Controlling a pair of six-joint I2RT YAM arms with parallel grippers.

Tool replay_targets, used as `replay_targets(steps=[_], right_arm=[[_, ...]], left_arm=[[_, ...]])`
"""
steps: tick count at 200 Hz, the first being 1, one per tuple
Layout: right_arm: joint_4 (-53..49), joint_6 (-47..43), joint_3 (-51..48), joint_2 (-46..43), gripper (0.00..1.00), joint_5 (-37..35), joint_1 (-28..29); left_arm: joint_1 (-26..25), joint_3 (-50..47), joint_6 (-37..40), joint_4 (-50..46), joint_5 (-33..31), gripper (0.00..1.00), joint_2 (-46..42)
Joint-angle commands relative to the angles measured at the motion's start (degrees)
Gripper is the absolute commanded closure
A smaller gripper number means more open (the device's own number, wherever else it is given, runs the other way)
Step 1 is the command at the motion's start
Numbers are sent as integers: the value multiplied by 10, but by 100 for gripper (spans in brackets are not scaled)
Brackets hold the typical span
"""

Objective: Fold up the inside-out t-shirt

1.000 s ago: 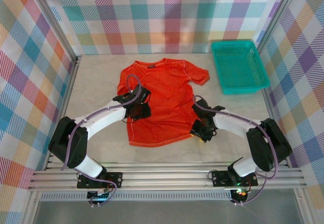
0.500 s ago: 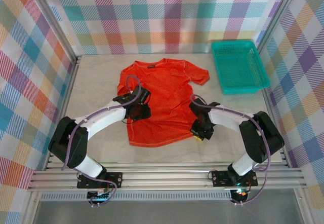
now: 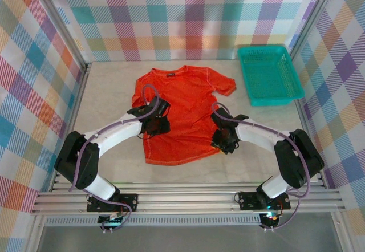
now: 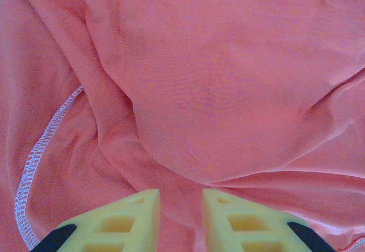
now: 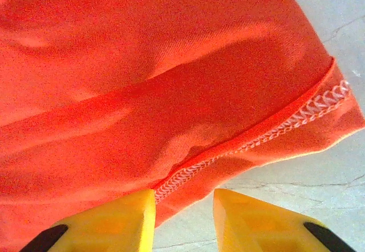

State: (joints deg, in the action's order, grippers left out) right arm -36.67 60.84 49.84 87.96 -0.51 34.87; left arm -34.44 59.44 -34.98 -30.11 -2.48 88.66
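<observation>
The right claw [image 3: 223, 142] is edging leftward and slightly away from the bases, closing in from the bare desk [image 3: 251, 149] onto the shirt's [image 3: 182, 101] right side edge; its forearm is swinging in with it; in the wrist view the claw [image 5: 183, 206], fingers parted, is straddling the stitched seam.

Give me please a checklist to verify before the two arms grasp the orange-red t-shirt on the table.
1. Bright orange-red cloth t-shirt spread on the pale table, sleeves out: ok.
2. Left gripper open, over wrinkled cloth: ok.
3. Right gripper open, white-stitched edge of the shirt at its fingertips: ok.
4. Either gripper touching the cloth: cannot tell.
5. Teal plastic mesh basket apart from the shirt: ok.
</observation>
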Motion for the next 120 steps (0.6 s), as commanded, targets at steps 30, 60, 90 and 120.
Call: replay_targets(steps=[30, 60, 90, 120], right_arm=[[10, 10, 19, 34, 65, 5, 6], [15, 18, 11, 37, 65, -1, 9], [19, 17, 14, 60, 65, -7, 9], [28, 23, 13, 75, 67, -5, 9]], left_arm=[[-5, 5, 2, -21, -2, 74, -5], [-5, 3, 1, -18, -3, 74, -4], [-5, 4, 0, -16, 2, 74, -5], [-6, 9, 3, -26, -2, 74, -13]])
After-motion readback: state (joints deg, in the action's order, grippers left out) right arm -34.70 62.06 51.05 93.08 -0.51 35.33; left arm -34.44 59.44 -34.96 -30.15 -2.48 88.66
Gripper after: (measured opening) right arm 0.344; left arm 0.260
